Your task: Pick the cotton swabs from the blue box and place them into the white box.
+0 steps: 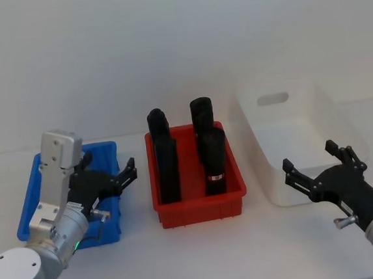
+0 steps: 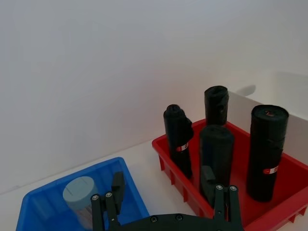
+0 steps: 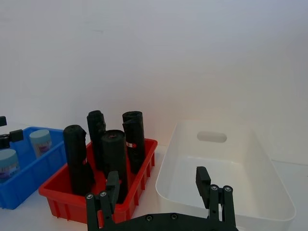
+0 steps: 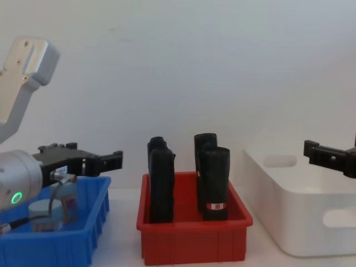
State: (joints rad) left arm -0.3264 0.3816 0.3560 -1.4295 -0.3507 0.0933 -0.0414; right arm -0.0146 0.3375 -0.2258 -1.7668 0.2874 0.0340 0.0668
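The blue box (image 1: 104,150) sits at the left of the table. Two cotton swab jars (image 4: 65,201) with pale blue lids stand inside it, also seen in the right wrist view (image 3: 40,142). One jar (image 2: 80,193) sits just below my left gripper's fingers. My left gripper (image 1: 126,177) is open and empty, hovering over the right side of the blue box (image 4: 55,245). The white box (image 1: 315,112) stands at the right with nothing visible inside. My right gripper (image 1: 309,157) hangs open and empty above its near edge (image 3: 192,204).
A red bin (image 1: 199,207) holding several tall black cylinders (image 1: 212,153) with red-white bands stands between the two boxes. A plain white wall closes off the back. Bare white tabletop lies in front of the bins.
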